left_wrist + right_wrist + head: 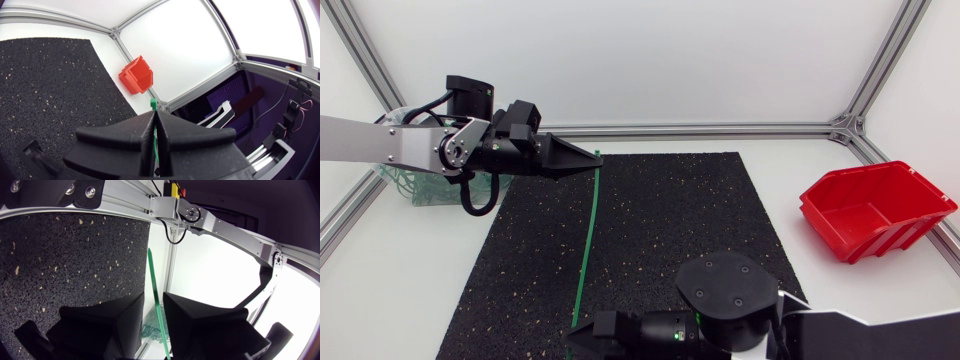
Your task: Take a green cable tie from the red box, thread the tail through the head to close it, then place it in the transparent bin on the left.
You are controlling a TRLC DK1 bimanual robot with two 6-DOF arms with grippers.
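The left gripper [594, 158] pinches the green cable tie [588, 235] with its fingers pressed together. The tie stretches above the mat [670, 215] into the right gripper [576, 338], whose hold I cannot tell. A loose tail could twist and miss the head.

A robot lab bench: aluminium-profile frame [720, 129], white table [410, 285], black speckled mat [660, 220].

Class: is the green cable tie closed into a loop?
No: the cable tie runs straight from the left gripper toward the right gripper.

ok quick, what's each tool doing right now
left tool: shut on the green cable tie
right tool: open, the tie passes through it unclamped
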